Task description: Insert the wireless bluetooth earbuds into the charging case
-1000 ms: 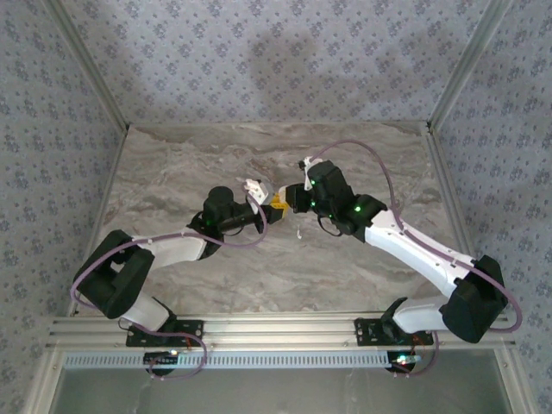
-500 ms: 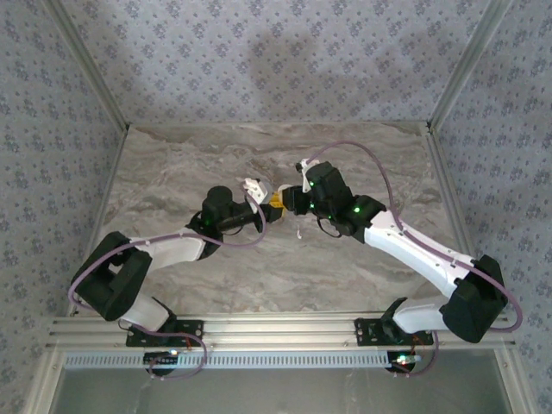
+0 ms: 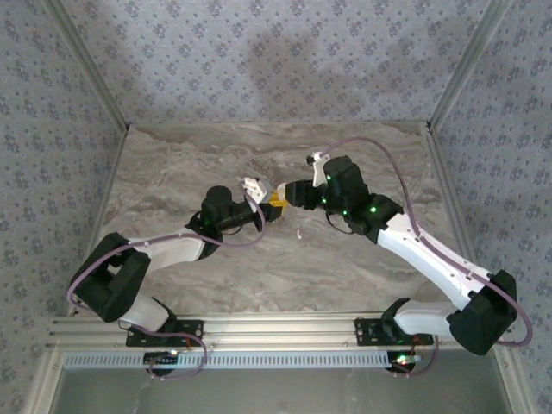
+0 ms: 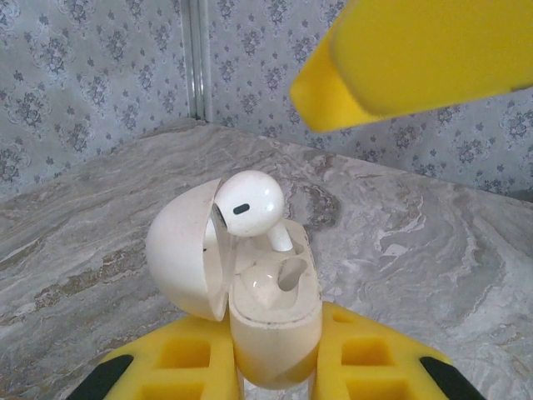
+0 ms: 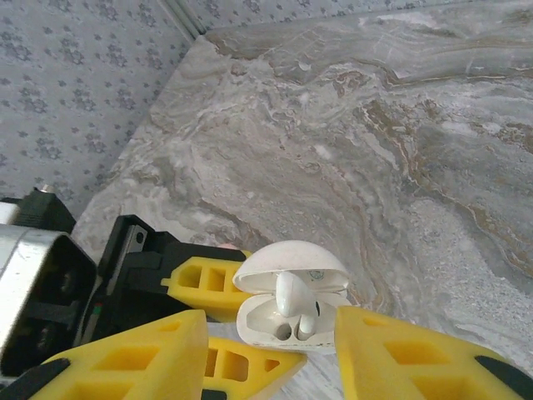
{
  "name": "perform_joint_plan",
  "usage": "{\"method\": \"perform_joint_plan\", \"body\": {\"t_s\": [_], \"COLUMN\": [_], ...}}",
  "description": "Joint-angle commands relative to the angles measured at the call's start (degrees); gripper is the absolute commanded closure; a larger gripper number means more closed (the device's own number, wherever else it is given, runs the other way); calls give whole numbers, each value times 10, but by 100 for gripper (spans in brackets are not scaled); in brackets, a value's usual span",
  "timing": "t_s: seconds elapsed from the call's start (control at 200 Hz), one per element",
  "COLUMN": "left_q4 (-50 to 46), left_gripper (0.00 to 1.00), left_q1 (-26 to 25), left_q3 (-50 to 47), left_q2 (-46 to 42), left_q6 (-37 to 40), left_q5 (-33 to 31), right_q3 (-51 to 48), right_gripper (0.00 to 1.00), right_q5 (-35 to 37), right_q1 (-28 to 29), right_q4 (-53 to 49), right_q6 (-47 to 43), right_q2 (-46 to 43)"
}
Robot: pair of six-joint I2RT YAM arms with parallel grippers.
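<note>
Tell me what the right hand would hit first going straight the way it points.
Probably the open charging case, an earbud standing in it, held by the left hand; depth is unclear.

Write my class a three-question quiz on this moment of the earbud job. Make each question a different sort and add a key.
1. True or false: the charging case has its lid shut.
2. What grips the case? A) the left fingers B) a human hand C) nothing
3. Where does the stem of the earbud sit?

Key: 1 false. 2 A. 3 in a slot of the case.
</note>
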Motion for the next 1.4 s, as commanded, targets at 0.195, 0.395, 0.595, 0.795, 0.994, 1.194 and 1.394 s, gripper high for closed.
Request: {"method": "perform_joint_plan", "body": {"t_s": [0.195,0.395,0.595,0.795,0.994,1.194,1.394], "left_q4": [6,4,0,-2,-3,-4,-6], "left_gripper": [86,86,86,86,86,86,86], "left_q1": [-2,-2,-2,-1,-2,-2,-2], "left_q3": [14,13,13,14,16,16,17], "left_q2": [-25,-26,-29,-29,-29,-31,-34], "left_q6": [5,7,8,10,11,13,13], "left_q5": [0,0,-2,-2,-2,-1,-3], "right_q3": [19,52,67,84,96,99,97], "right_gripper": [60,65,68,70,71,69,70], "right_q5": [-118,-137,-152,-150,-146,-136,-137], "right_q1": [-54,-53,-50,-49,-50,-52,-49], "right_q4": [7,-37,-46,-56,-74,-88,-99], "right_q6": [51,32,26,17,7,-2,-3], "right_q2": [0,32,58,73,85,88,94]}}
